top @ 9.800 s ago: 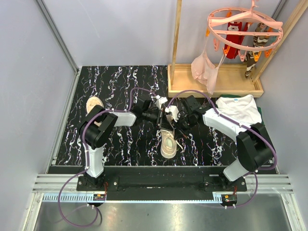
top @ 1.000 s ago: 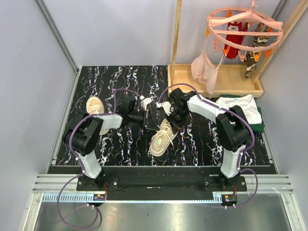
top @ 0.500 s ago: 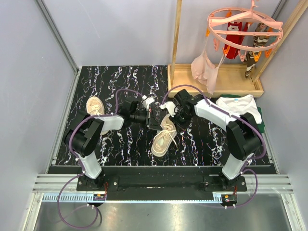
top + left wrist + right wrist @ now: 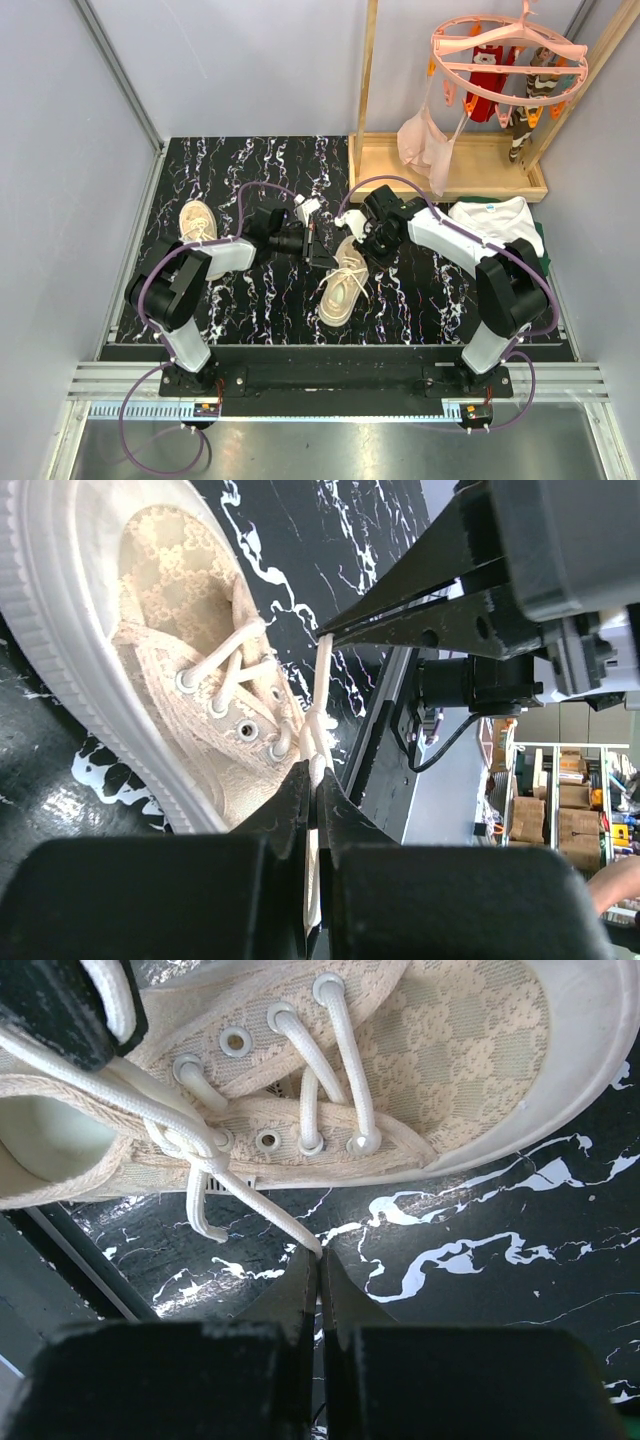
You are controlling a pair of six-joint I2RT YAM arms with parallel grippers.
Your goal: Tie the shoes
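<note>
One beige shoe (image 4: 342,288) lies mid-table, heel toward the near edge; it fills the left wrist view (image 4: 170,670) and the right wrist view (image 4: 400,1070). Its white laces cross in a first knot (image 4: 195,1145) at the top eyelets. My left gripper (image 4: 322,257) is shut on one white lace (image 4: 318,710) at the shoe's left. My right gripper (image 4: 366,250) is shut on the other lace (image 4: 265,1210) at the shoe's right. Both laces run taut from the knot. The second beige shoe (image 4: 197,228) lies at the table's left, untouched.
The table is black marble-patterned (image 4: 250,160). A wooden tray base (image 4: 450,165) with a pink hanging rack (image 4: 505,50) of small clothes stands at the back right. A white shirt over green cloth (image 4: 500,225) lies at the right edge.
Both grippers have shifted slightly, pulling the laces apart. The shoe has turned a little, its heel swinging to the left.
</note>
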